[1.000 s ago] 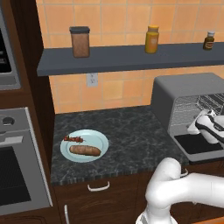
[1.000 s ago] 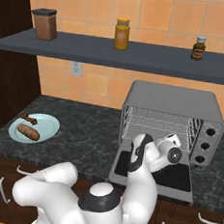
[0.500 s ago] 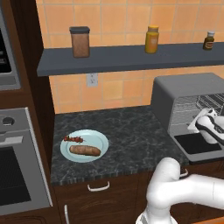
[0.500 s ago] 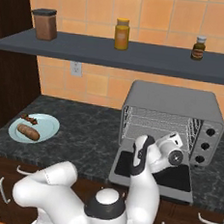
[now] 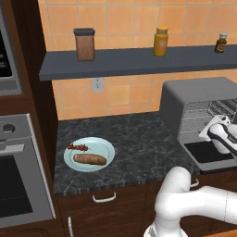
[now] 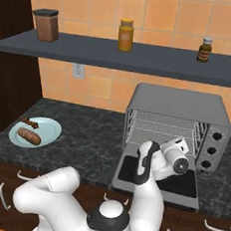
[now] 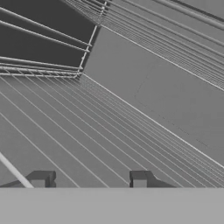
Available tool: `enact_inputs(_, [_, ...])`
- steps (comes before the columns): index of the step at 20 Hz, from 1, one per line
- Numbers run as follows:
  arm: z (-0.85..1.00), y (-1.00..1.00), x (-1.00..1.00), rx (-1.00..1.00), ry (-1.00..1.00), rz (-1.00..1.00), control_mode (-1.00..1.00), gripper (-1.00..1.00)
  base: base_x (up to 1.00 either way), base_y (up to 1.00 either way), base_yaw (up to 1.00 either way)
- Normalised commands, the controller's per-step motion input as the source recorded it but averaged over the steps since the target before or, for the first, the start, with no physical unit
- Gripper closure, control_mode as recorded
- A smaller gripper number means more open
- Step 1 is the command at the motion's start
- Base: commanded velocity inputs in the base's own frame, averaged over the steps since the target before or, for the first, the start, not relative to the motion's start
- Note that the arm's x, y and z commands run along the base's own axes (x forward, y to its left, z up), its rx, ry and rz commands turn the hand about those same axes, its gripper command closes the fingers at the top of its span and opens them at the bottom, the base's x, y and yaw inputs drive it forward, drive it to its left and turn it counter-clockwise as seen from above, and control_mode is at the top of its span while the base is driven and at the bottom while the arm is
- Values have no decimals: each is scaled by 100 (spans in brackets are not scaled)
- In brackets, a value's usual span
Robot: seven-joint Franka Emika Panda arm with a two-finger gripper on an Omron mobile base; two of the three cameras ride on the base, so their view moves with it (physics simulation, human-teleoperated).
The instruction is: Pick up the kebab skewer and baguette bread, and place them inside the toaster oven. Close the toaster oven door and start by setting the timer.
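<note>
The kebab skewer (image 5: 77, 147) (image 6: 30, 123) and the brown baguette bread (image 5: 90, 159) (image 6: 29, 136) lie side by side on a pale blue plate (image 5: 108, 149) (image 6: 53, 129) at the counter's left. The grey toaster oven (image 5: 194, 92) (image 6: 179, 101) stands at the right, and its dark toaster oven door (image 5: 208, 152) (image 6: 128, 170) lies folded down flat. My gripper (image 5: 209, 130) (image 6: 177, 143) (image 7: 90, 179) hovers over that door at the oven's mouth, open and empty. In the hand view its fingertips (image 7: 41, 178) point at the wire rack (image 7: 109, 127) inside.
A dark shelf (image 5: 139, 60) above the counter carries a brown canister (image 5: 84, 44), an orange jar (image 5: 160, 41) and a small bottle (image 5: 221, 42). A built-in steel wall oven (image 5: 18, 185) fills the left side. Three knobs (image 6: 211, 151) sit on the toaster oven's right panel.
My hand has edged slightly toward the oven opening. The plate, food and open door have not moved.
</note>
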Motion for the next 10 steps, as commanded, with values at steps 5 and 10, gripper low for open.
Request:
enact_inputs(5, [0,0,-10,0,0,-2,-100,100,0,0,0])
enact_inputs(10, [0,0,-23,0,0,-1,-100,100,0,0,0])
